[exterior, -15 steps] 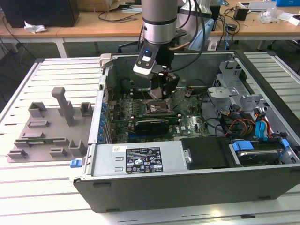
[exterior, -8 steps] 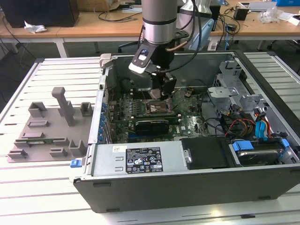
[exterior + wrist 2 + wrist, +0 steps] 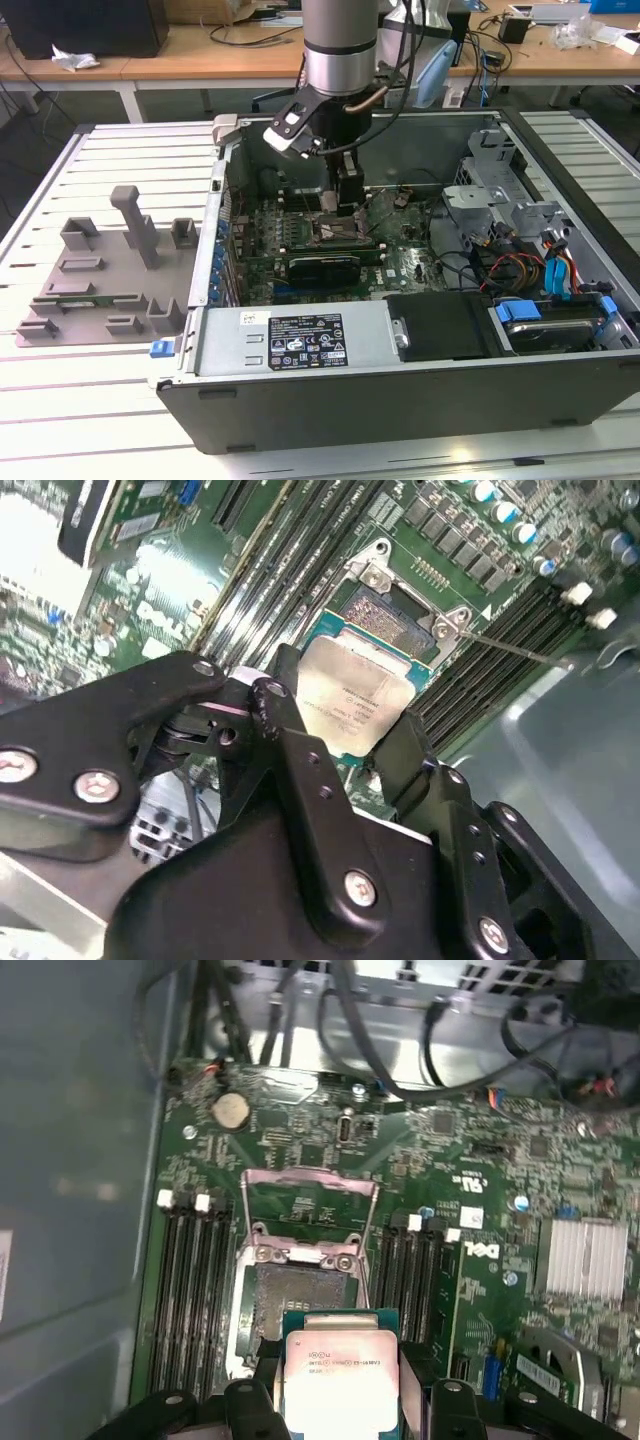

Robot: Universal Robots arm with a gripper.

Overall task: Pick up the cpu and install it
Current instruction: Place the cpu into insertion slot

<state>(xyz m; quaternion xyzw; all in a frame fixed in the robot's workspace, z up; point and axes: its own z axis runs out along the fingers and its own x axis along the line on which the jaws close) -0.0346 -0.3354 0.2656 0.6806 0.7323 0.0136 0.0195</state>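
My gripper (image 3: 350,718) is shut on the cpu (image 3: 352,692), a flat square chip with a silver-grey top, held by two opposite edges between black fingers (image 3: 285,695). In the first wrist view the cpu (image 3: 340,1372) hangs just off one side of the open socket (image 3: 300,1295), partly overlapping its edge; the socket's metal load plate (image 3: 310,1185) is flipped back. In the exterior view the gripper (image 3: 345,203) reaches down into the open computer case, close above the socket (image 3: 335,230) on the green motherboard (image 3: 400,262).
Memory slots (image 3: 195,1300) flank the socket on both sides. A silver heatsink (image 3: 585,1255), cables (image 3: 520,265) and a drive cage (image 3: 495,195) crowd the case. The case walls (image 3: 400,400) ring the board. A grey moulded tray (image 3: 110,270) with upright posts lies at the exterior view's left.
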